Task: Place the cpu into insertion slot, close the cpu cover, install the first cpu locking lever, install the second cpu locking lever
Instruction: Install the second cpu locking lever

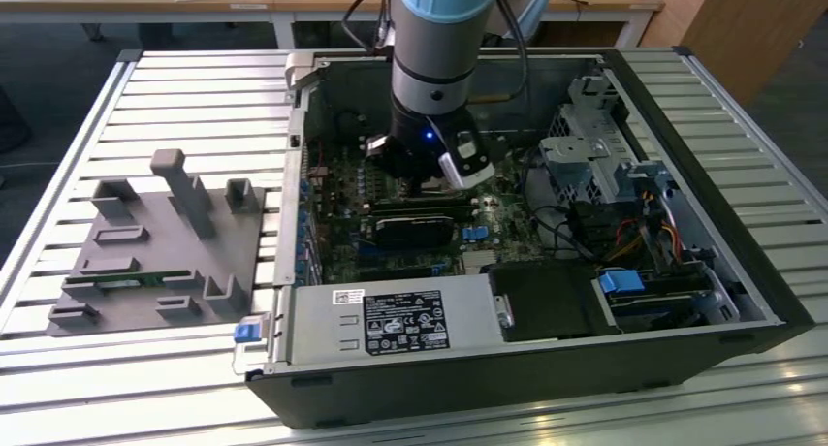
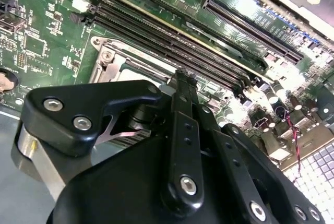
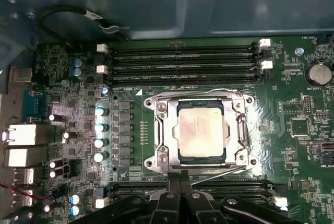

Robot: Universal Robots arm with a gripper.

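Hovering low inside the open case (image 1: 724, 271), the arm (image 1: 433, 68) has its jaws (image 1: 433, 186) right above the green board (image 1: 339, 223), near the black card (image 1: 417, 231) in the exterior view. The case lies on its side on a slatted surface (image 1: 116, 107), and a grey fixture (image 1: 162, 252) sits close beside it on the exterior view's left.

Look at the first wrist view: the cpu (image 3: 201, 131) is down flat in its socket, dull metal top showing through the square window of the cover (image 3: 163, 130). That silvery cover lies closed around the chip, framing it on all sides. A thin lever wire (image 3: 222, 171) runs slanted along the socket edge nearest the jaws; whether it is hooked down, I cannot tell. Memory slots (image 3: 182, 57) run in rows beyond the socket, more of them between socket and jaws.

The jaws (image 3: 180, 185) are together, fingertips meeting just beside that near edge, clamped on nothing that I can see. In the second wrist view the fingertips (image 2: 180, 80) point at the socket's metal frame (image 2: 107, 65), black linkage in the foreground.
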